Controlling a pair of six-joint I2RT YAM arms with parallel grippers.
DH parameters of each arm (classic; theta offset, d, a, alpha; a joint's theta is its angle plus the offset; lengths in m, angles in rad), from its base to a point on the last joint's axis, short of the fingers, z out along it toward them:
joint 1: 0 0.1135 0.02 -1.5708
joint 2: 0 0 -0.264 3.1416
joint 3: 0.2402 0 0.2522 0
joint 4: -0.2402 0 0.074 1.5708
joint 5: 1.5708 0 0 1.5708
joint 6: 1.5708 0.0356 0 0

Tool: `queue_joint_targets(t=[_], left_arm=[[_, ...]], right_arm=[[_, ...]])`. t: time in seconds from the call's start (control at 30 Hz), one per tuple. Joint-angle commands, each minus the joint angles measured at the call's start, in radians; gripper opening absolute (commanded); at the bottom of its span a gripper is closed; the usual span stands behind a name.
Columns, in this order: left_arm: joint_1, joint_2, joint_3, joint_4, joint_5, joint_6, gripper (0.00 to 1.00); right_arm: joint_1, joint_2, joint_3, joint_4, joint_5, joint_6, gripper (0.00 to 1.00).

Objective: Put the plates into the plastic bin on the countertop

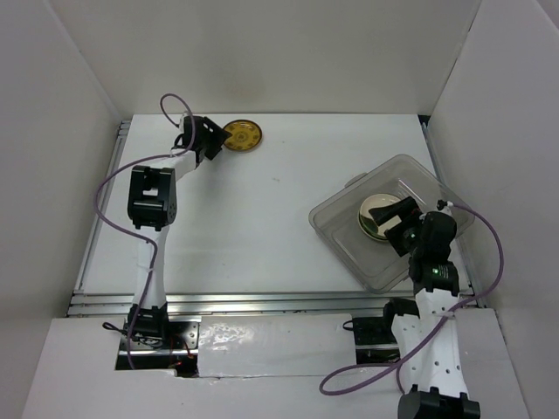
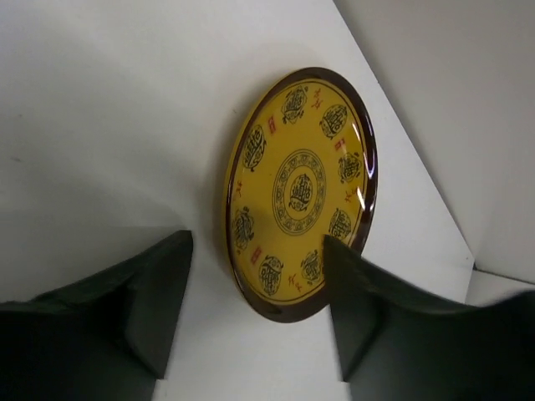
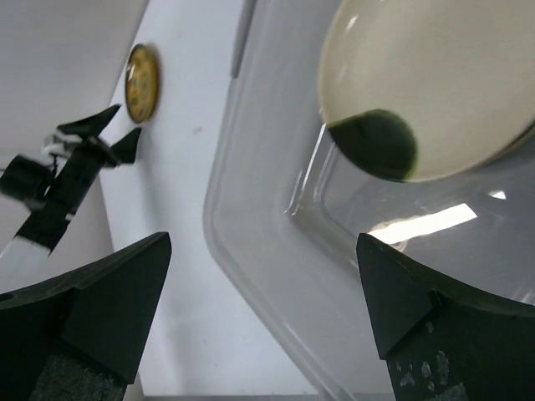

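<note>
A mustard-yellow patterned plate (image 1: 242, 136) (image 2: 301, 192) (image 3: 141, 82) lies at the far back of the white countertop (image 1: 253, 218). My left gripper (image 1: 217, 140) (image 2: 257, 242) is open around the plate's near rim. One finger (image 2: 368, 309) overlaps the plate's edge and the other stands apart from it. The clear plastic bin (image 1: 342, 249) (image 3: 251, 209) sits at the right, with a cream plate (image 1: 370, 218) (image 3: 435, 75) lying in it, glossy with a dark blotch on it. My right gripper (image 1: 393, 211) (image 3: 263, 241) hangs open over the bin, holding nothing.
White walls close in the countertop on three sides, and the yellow plate lies close to the back wall. A metal rail (image 1: 262, 301) runs along the near edge. Purple cables (image 1: 109, 188) loop beside both arms.
</note>
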State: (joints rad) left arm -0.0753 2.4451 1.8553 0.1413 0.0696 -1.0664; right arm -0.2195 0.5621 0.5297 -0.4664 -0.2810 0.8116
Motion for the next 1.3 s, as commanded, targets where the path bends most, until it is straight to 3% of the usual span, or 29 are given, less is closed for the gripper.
queue_joint_targets(t=[0.0,0.03,0.07,0.13,0.17,0.23,0.27,0.33,0.37,0.43,0.57,0.67,0.77,0.93,1.13,1.17,1.2,1.23,1.27], left_arm=[[-0.026,0.083,0.07,-0.114,-0.056,-0.015,0.68],[-0.03,0.092,0.084,-0.129,-0.059,-0.018,0.61],[-0.029,0.106,0.09,-0.131,-0.053,-0.023,0.43],[-0.029,0.112,0.091,-0.124,-0.05,-0.03,0.18],[-0.027,0.103,0.087,-0.129,-0.053,-0.033,0.0],[-0.026,0.063,0.035,-0.138,-0.054,-0.035,0.0],[-0.029,-0.042,-0.011,-0.132,-0.063,-0.018,0.0],[-0.052,-0.192,-0.235,-0.105,-0.129,0.003,0.0],[-0.061,-0.365,-0.395,-0.047,-0.129,0.046,0.0],[-0.107,-0.606,-0.573,-0.029,-0.116,0.104,0.0],[-0.191,-0.895,-0.753,-0.086,0.053,0.203,0.0],[-0.28,-1.076,-0.876,-0.103,0.104,0.218,0.0],[-0.334,-1.199,-0.944,-0.1,0.197,0.218,0.0],[-0.426,-1.334,-0.979,-0.184,0.2,0.235,0.0],[-0.449,-1.406,-1.027,-0.201,0.22,0.227,0.0],[-0.449,-1.416,-1.033,-0.195,0.229,0.224,0.0],[-0.446,-1.419,-1.039,-0.19,0.23,0.215,0.0],[-0.445,-1.419,-1.035,-0.21,0.222,0.215,0.0],[-0.442,-1.419,-1.027,-0.233,0.198,0.215,0.14]], right_arm=[[0.043,-0.031,0.05,0.037,-0.023,0.009,1.0],[0.049,-0.037,0.058,0.034,-0.023,0.009,1.0],[0.06,-0.041,0.073,0.032,-0.032,0.008,1.0],[0.069,-0.039,0.081,0.035,-0.043,0.006,1.0],[0.078,-0.039,0.087,0.037,-0.053,0.003,1.0],[0.091,-0.028,0.079,0.073,-0.075,-0.015,1.0],[0.115,-0.022,0.067,0.119,-0.09,-0.026,1.0],[0.158,0.019,0.061,0.173,-0.151,-0.067,1.0],[0.184,0.039,0.073,0.198,-0.156,-0.077,1.0],[0.307,0.106,0.113,0.241,-0.094,-0.095,1.0],[0.456,0.269,0.231,0.311,-0.102,-0.162,1.0],[0.546,0.468,0.317,0.308,-0.095,-0.181,0.99],[0.603,0.542,0.319,0.357,-0.081,-0.169,0.96],[0.693,0.535,0.279,0.376,0.002,-0.147,0.89],[0.718,0.493,0.202,0.422,0.017,-0.112,0.47],[0.721,0.49,0.193,0.426,0.006,-0.108,0.12],[0.724,0.49,0.185,0.425,0.012,-0.1,0.0],[0.729,0.481,0.182,0.419,0.019,-0.092,0.0],[0.733,0.472,0.182,0.41,0.044,-0.088,0.0]])
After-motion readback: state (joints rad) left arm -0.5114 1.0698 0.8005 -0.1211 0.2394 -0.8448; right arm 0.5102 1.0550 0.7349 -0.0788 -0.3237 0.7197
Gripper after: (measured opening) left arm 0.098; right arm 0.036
